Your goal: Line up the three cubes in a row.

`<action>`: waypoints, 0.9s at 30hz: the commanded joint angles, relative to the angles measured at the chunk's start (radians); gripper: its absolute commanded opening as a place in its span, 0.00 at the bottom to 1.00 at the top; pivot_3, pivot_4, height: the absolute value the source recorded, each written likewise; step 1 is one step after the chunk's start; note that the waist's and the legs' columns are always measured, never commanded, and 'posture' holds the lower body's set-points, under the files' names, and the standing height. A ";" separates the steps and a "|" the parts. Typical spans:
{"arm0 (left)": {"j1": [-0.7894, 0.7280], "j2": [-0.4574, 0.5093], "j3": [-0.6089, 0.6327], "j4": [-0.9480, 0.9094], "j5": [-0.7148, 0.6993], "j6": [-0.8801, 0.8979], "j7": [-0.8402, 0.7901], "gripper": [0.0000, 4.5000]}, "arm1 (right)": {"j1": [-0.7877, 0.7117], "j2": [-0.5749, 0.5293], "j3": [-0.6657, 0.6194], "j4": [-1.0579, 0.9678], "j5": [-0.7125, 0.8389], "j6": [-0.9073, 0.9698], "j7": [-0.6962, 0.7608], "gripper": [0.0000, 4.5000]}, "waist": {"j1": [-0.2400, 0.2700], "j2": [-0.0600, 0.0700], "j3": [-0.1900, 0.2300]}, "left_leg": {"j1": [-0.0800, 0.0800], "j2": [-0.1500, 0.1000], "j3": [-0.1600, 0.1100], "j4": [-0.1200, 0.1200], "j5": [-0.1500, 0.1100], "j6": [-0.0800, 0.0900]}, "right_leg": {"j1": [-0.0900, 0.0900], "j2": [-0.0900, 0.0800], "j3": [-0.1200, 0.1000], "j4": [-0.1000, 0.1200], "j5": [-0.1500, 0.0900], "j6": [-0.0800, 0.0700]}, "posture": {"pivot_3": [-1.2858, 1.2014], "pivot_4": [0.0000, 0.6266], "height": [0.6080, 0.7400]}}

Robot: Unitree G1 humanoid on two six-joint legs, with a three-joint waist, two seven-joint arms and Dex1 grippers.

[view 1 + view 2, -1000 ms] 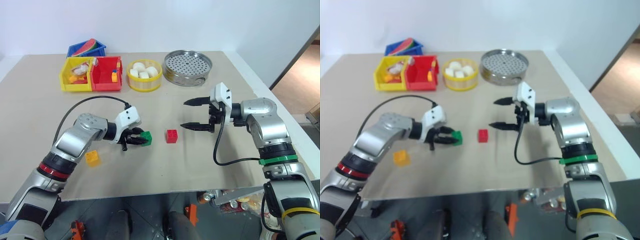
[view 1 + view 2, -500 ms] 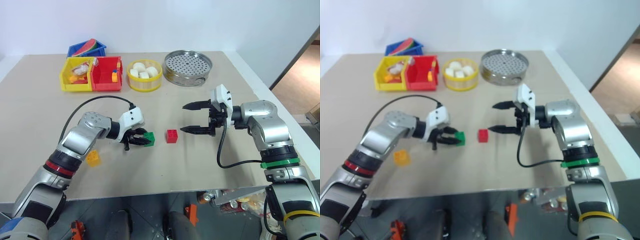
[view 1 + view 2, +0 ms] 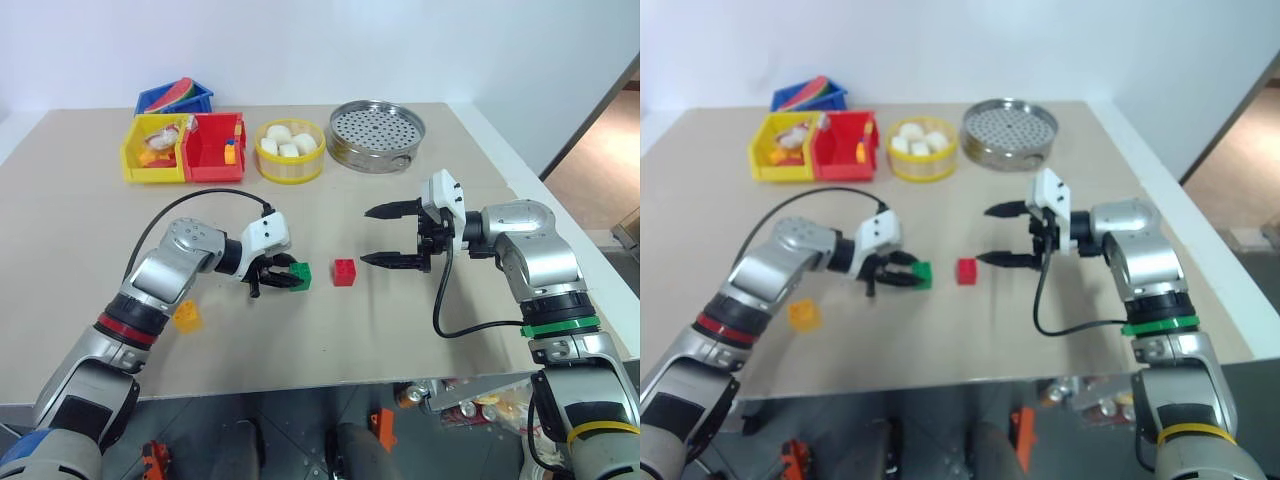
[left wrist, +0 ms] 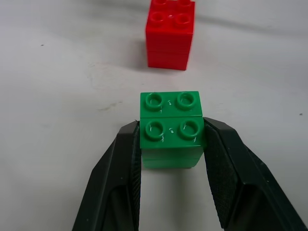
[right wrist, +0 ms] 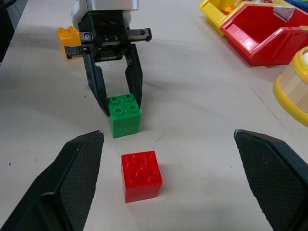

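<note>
A beige table [image 3: 80,230] stands against a white wall, its near edge running just under both arms and its middle mostly bare. From the head, the left gripper [image 3: 290,277] reaches in low from the left, pinching the green cube [image 3: 298,276]; the red cube [image 3: 344,272] sits just beside it, and the yellow-orange cube [image 3: 186,316] lies well apart near the left forearm. The right gripper [image 3: 372,236] hovers level, its fingers spread wide, pointing toward the red cube. The left wrist view shows both fingers [image 4: 120,183] pressed on the green cube's sides. In the right wrist view, open table lies around the red cube.
</note>
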 commanded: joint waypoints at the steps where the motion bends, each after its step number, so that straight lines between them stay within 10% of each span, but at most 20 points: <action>1: -0.023 -0.001 0.024 0.000 0.006 -0.030 -0.004 0.28 | -0.006 -0.015 -0.022 -0.014 0.002 -0.018 0.002 1.00 | 0.000 0.000 0.000 | 0.000 0.000 0.000 0.000 0.000 0.000 | 0.000 0.000 0.000 0.000 0.000 0.000 | 0.52 0.24 1.00; 10: -0.016 0.012 0.008 0.003 0.012 -0.014 -0.028 0.28 | -0.001 -0.013 -0.023 -0.015 -0.001 -0.019 0.001 1.00 | 0.000 0.000 0.000 | 0.000 0.000 0.000 0.000 0.000 0.000 | 0.000 0.000 0.000 0.000 0.000 0.000 | 0.52 0.24 1.00; 11: -0.017 0.012 0.008 0.002 0.012 -0.012 -0.029 0.51 | 0.000 -0.014 -0.023 -0.017 0.000 -0.017 0.001 1.00 | 0.000 0.000 0.000 | 0.000 0.000 0.000 0.000 0.000 0.000 | 0.000 0.000 0.000 0.000 0.000 0.000 | 0.52 0.24 1.00; 18: -0.028 0.018 0.019 -0.009 0.023 -0.022 -0.034 0.99 | 0.002 -0.009 -0.028 -0.036 0.020 0.015 0.004 1.00 | 0.000 0.000 0.000 | 0.000 0.000 0.000 0.000 0.000 0.000 | 0.000 0.000 0.000 0.000 0.000 0.000 | 0.52 0.24 1.00; 27: -0.006 0.109 0.115 -0.191 -0.041 0.076 -0.041 0.99 | 0.001 -0.007 -0.026 -0.045 0.024 0.020 0.004 1.00 | -0.001 0.000 0.000 | 0.000 0.000 0.000 0.000 0.000 0.000 | 0.000 0.000 0.000 0.001 0.000 0.000 | 0.52 0.24 1.00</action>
